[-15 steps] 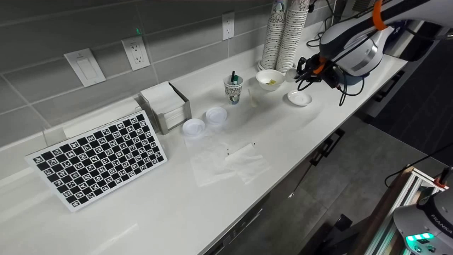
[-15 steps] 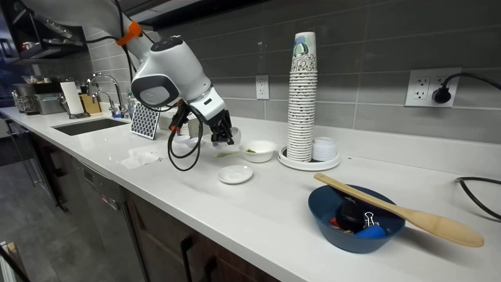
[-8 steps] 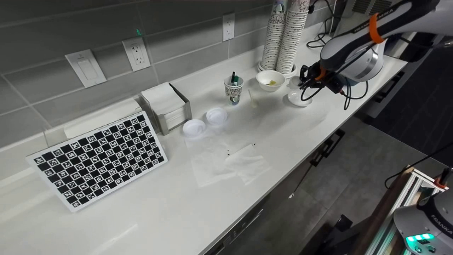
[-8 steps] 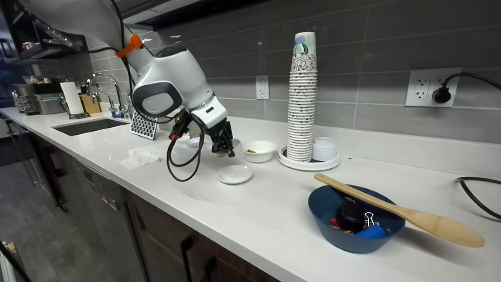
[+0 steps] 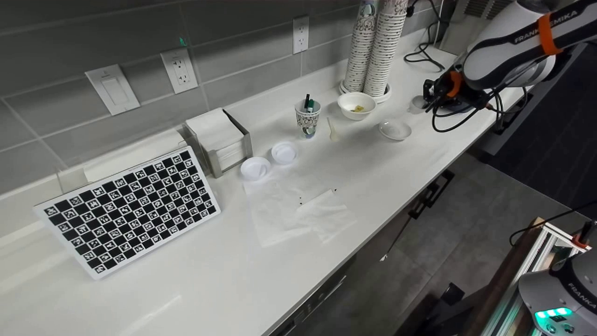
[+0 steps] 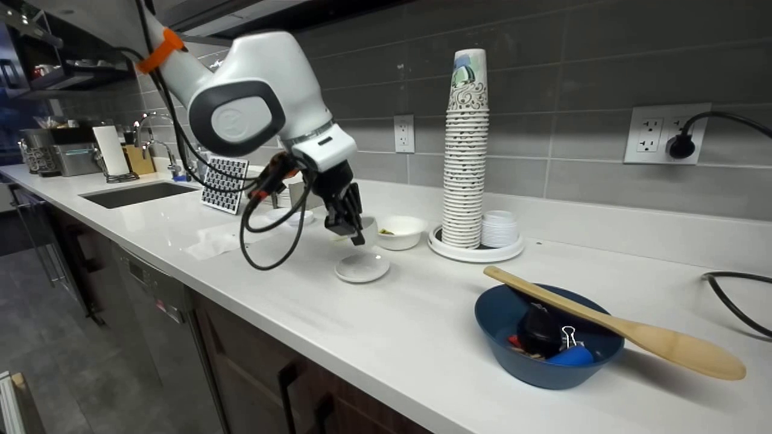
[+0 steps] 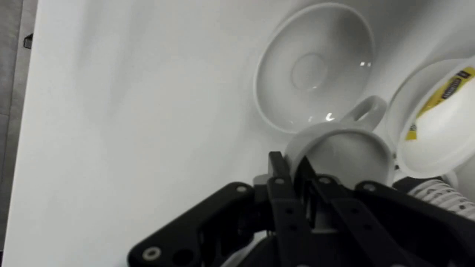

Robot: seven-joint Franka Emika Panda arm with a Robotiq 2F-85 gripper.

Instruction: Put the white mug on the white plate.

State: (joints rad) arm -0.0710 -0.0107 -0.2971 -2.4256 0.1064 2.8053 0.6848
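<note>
Fingers (image 7: pixel 277 165) pinch the white mug (image 5: pixel 416 104) by its wall; in an exterior view it has shifted right, past the bare white plate (image 5: pixel 394 129). Probably needs bringing back left.

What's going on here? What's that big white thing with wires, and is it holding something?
The big white thing is a robot arm. At its end is a gripper, a sort of hand with black fingers. Two pictures come from cameras standing away from the robot; the close-up comes from a camera on its wrist.

Yes, it is holding something: the fingers pinch the side of a white mug. Near the mug, on the countertop, is a small white plate, where it should go. There are also a white bowl with a yellow packet inside, tall stacks of paper cups, and a dark blue bowl with a wooden spoon lying across it.
</note>
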